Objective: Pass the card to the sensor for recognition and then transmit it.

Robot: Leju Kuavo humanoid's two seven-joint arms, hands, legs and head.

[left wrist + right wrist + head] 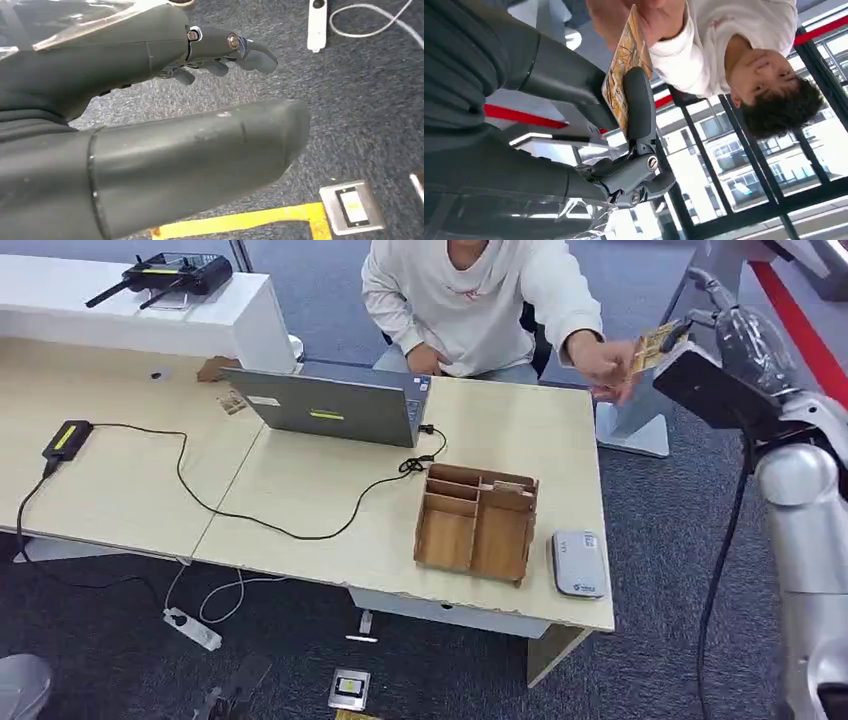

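1 card (623, 75), patterned in orange and gold, is pinched between the thumb and a dark finger of the right hand (624, 130), which is raised beyond the right end of the desk (300, 490). The card's far edge is also gripped by the hand (603, 362) of a seated person in a white hoodie (480, 300), so the card is held from both sides, well above the floor and off the desk. In the head view the card (655, 345) is seen between the person's fingers and the robot's dark wrist.

The left hand (220, 55) hangs over dark carpet, its fingers loosely curled and apart, with nothing held in it.

On the desk, a small white and grey reader (578, 563) lies near the right front corner, just beside a wooden compartment tray (478, 523). Behind the tray, a grey laptop (335, 408) stands open, with a black cable (250, 510) trailing across the desk to a black box (67, 439). A white power strip (192, 628) lies on the carpet below.
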